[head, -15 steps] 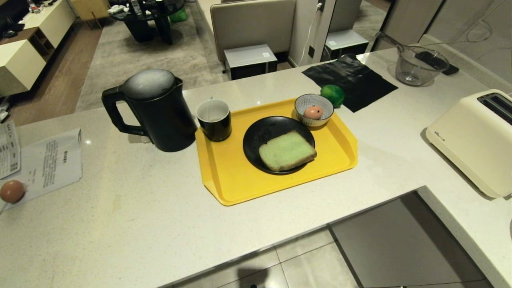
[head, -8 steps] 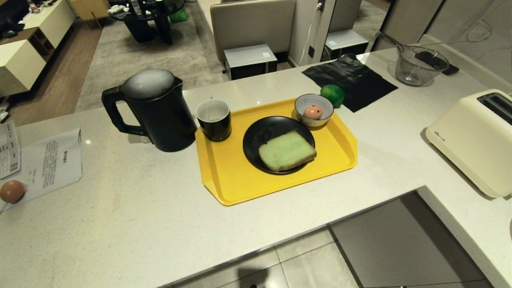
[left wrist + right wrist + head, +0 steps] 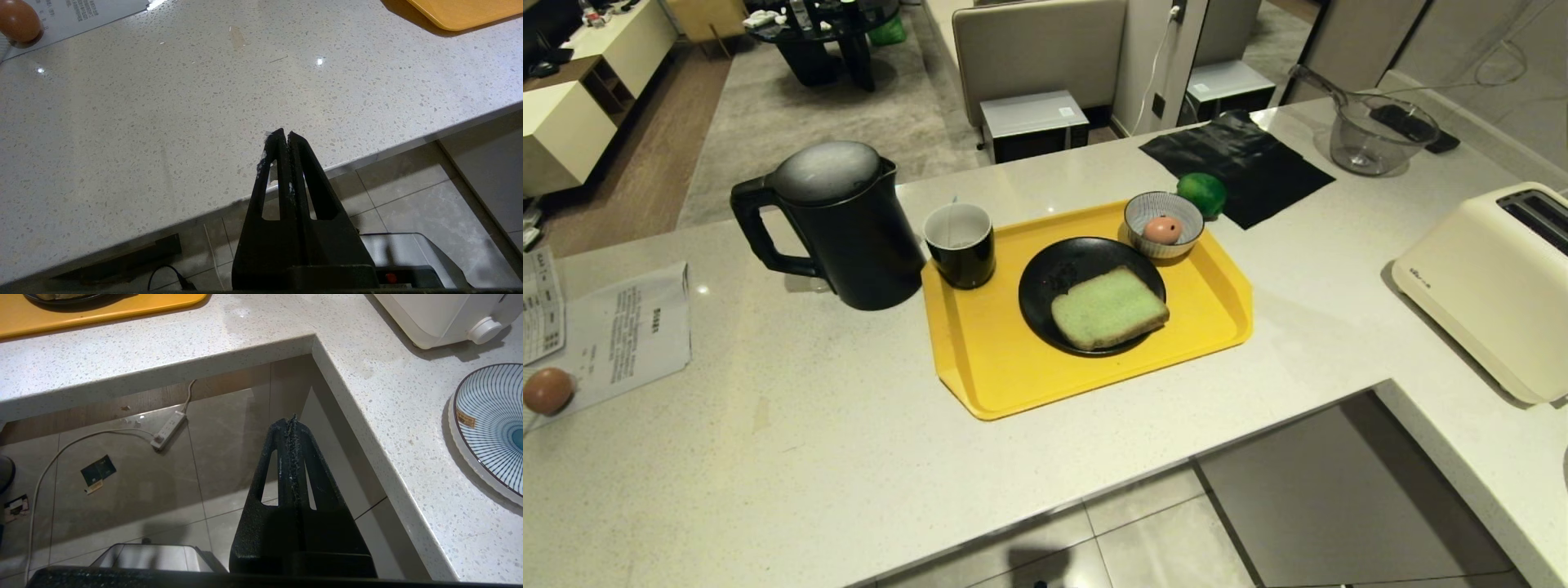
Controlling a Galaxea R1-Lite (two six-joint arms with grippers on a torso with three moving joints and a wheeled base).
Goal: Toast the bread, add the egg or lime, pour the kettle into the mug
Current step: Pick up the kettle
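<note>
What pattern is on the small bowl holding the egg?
Fine blue-and-white radiating stripes on the bowl; head view.

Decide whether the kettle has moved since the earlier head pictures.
No. The kettle stands in the same spot beside the yellow tray, its side close to the mug, exactly as before.

Green bread (image 3: 1109, 307) flat beside mug (image 3: 961, 243), kettle (image 3: 837, 222), egg (image 3: 1162, 229), lime (image 3: 1201, 193).

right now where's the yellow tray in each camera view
Head view: the yellow tray lies mid-counter, between the kettle and the toaster.
Left wrist view: only one corner shows, at the top right edge.
Right wrist view: its near edge runs along the top left.
Shared landmark: the speckled counter's front edge, seen in all three.
</note>
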